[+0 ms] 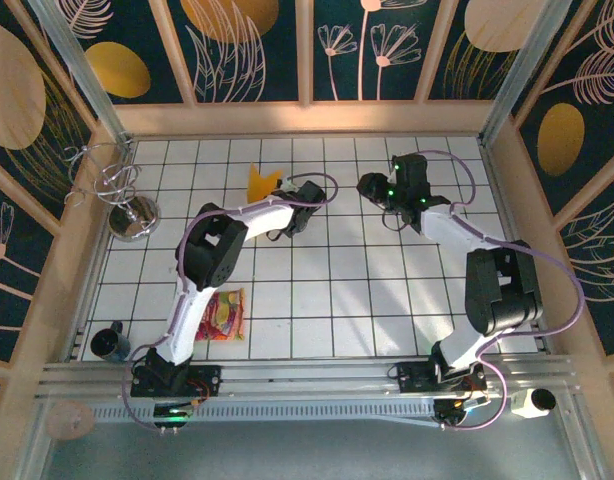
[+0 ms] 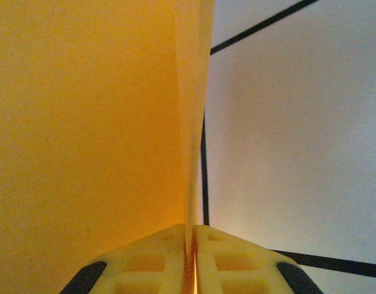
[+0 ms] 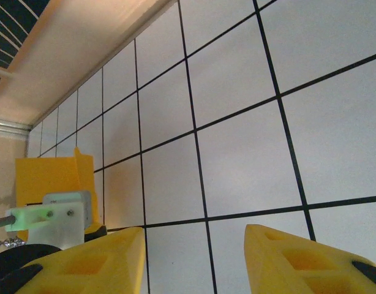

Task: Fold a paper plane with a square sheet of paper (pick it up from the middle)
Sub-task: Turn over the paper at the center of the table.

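The orange-yellow sheet of paper stands upright as a folded, pointed shape on the far middle-left tiles. My left gripper is shut on its lower edge. In the left wrist view the paper rises as a thin folded sheet from between the pressed-together yellow fingertips of the left gripper. My right gripper hangs open about two tiles to the right of the paper, holding nothing. Seen from the right wrist, the right gripper shows bare tiles between its fingers, and the paper stands at the far left.
A red-and-yellow snack packet lies by the left arm's base. A wire stand on a shiny metal foot sits at the left wall, a dark cup at the near-left corner. Wooden walls ring the tiled floor.
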You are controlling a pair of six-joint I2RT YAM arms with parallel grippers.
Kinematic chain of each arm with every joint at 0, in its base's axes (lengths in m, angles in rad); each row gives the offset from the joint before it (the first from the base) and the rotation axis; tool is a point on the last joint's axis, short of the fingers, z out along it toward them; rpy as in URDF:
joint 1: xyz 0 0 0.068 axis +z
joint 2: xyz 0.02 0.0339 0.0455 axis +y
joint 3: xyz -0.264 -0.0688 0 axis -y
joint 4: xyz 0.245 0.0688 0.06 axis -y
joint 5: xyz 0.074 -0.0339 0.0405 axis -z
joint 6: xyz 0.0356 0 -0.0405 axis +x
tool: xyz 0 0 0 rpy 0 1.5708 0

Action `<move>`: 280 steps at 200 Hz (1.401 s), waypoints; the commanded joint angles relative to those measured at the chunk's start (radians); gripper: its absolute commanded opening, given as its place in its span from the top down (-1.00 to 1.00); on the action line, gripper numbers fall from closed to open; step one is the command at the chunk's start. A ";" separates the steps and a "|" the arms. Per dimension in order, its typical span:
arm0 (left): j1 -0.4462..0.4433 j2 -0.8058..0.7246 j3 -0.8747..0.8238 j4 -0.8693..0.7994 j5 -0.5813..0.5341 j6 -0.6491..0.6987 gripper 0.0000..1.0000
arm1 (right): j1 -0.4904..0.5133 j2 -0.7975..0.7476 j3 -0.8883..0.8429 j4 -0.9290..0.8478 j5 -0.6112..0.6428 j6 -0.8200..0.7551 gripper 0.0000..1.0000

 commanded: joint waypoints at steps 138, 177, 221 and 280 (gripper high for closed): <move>-0.001 0.048 0.092 -0.081 0.204 -0.117 0.47 | -0.008 0.053 -0.010 0.030 -0.071 0.029 0.07; -0.002 0.027 0.093 -0.064 0.297 -0.157 0.36 | -0.008 0.054 -0.010 0.035 -0.074 0.035 0.07; -0.002 0.016 0.095 -0.057 0.384 -0.205 0.25 | -0.008 0.054 -0.011 0.034 -0.074 0.037 0.07; -0.003 -0.119 -0.003 0.033 0.660 -0.314 0.10 | -0.009 0.046 -0.011 0.031 -0.061 0.041 0.07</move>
